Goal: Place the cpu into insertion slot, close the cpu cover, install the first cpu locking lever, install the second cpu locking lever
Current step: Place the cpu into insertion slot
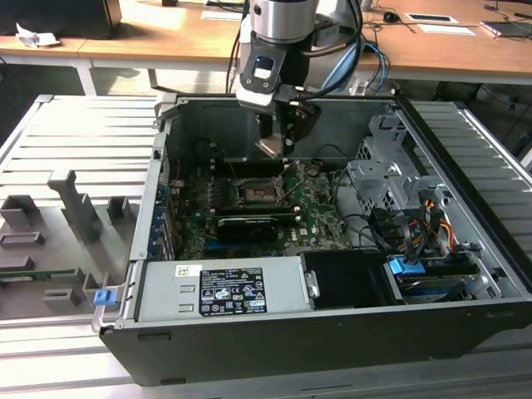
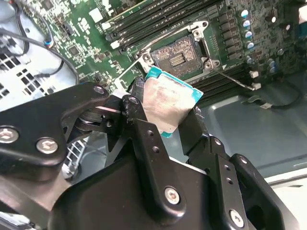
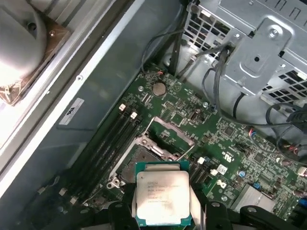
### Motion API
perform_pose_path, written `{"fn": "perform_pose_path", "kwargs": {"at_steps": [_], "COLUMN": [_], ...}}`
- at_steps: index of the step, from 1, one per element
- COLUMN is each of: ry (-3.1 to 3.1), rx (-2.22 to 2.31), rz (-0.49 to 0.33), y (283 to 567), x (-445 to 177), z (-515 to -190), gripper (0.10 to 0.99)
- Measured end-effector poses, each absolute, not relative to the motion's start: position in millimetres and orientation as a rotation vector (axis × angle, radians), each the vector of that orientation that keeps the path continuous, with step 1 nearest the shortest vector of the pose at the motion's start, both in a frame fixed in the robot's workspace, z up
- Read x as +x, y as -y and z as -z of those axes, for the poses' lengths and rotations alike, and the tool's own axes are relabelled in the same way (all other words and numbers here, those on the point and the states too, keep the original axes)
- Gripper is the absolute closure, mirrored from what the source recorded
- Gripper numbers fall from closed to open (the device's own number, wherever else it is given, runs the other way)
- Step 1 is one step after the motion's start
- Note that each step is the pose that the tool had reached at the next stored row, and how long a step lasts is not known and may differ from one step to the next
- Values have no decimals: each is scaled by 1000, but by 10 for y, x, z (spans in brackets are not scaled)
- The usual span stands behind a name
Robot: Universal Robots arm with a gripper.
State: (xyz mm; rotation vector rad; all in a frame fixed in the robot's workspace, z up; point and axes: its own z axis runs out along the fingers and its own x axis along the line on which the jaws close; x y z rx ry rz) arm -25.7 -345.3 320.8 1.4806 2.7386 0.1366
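Note:
My gripper (image 1: 273, 146) hangs inside the open computer case, shut on the cpu (image 1: 269, 149), a flat square chip with a dull silver face and a teal edge. Both wrist views show the cpu (image 2: 168, 103) (image 3: 163, 199) clamped by two opposite edges between the black fingers (image 2: 139, 98). The insertion slot (image 1: 256, 193) (image 2: 178, 56) (image 3: 135, 160) lies uncovered on the green motherboard, a short way below and ahead of the chip. The cpu cover (image 3: 169, 135) (image 2: 128, 72) stands tilted up at one side of the socket. A thin wire locking lever (image 2: 235, 79) sticks out beside the socket.
Long black memory slots (image 2: 158, 17) run beside the socket. A black expansion card (image 1: 247, 226) lies in front of it, and the grey power supply (image 1: 224, 291) sits at the case front. A metal drive cage (image 1: 391, 179) with cables stands on the exterior view's right. Grey fixtures (image 1: 75, 208) stand outside the case.

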Motion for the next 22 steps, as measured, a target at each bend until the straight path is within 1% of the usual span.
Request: {"fn": "perform_pose_path", "kwargs": {"at_steps": [12,22], "ry": [-2468,-2330], "rx": [1877,2037], "rz": [-128,-124], "y": [3453,3449], "x": [-257,-253], "z": [-3083,-3043], "gripper": [557,557]}}
